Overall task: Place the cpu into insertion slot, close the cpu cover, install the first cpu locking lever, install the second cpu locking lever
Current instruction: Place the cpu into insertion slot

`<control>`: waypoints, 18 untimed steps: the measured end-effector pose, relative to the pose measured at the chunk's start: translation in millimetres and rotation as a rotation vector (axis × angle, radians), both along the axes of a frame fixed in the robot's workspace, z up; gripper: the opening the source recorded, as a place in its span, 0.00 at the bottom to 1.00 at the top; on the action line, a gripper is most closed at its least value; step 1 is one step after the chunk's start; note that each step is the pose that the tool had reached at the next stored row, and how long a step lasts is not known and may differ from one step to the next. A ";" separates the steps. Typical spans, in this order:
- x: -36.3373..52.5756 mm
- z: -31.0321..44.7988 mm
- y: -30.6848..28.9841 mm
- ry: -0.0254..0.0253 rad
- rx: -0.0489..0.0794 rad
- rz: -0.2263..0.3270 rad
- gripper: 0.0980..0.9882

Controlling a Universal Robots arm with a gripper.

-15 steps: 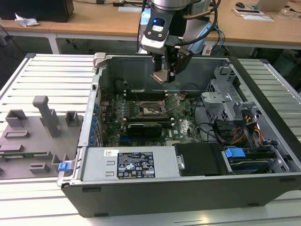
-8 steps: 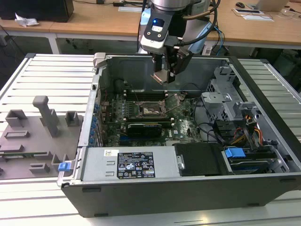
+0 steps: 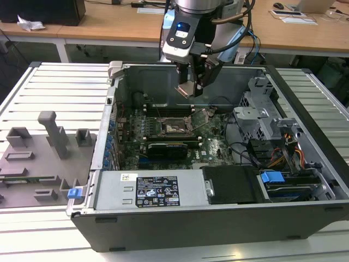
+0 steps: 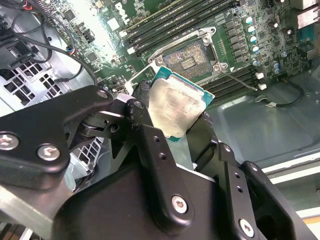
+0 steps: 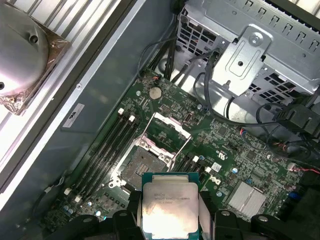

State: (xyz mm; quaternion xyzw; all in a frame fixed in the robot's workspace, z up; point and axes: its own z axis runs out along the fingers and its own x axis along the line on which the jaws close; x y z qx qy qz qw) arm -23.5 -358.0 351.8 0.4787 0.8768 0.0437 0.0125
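While the gripper [image 3: 192,87] hovers, the cpu [image 5: 170,210] sits clamped between its fingers [image 4: 141,95].

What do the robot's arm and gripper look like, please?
The arm ends in a silver-grey wrist housing with a black panel and a small blue light; black cables loop beside it. The gripper is matt black, its jointed fingers fastened with silver screws.

— Chips, counted?
— One cpu [image 5: 170,210], in one gripper [image 4: 172,102].
— Sockets?
— One insertion slot [image 5: 141,165], one cpu cover [image 5: 167,129], one coin cell [image 5: 156,92], all on one motherboard [image 5: 235,150].
— And beyond that?
— One open computer case [image 3: 218,218]. One grey moulded tray [image 3: 38,164] along the worktop [image 3: 65,82] edge at the exterior view's left. Two blue tabs [image 3: 74,192].
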 end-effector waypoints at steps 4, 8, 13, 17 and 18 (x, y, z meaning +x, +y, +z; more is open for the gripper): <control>0.0 -0.4 0.0 0.0000 0.000 -0.003 0.49; 0.0 -1.0 0.0 0.0001 0.000 -0.006 0.49; 0.0 -1.8 0.0 0.0001 0.000 -0.010 0.49; 0.0 -2.4 0.0 0.0000 0.000 -0.013 0.49; 0.0 -2.6 0.0 0.0001 0.000 -0.014 0.49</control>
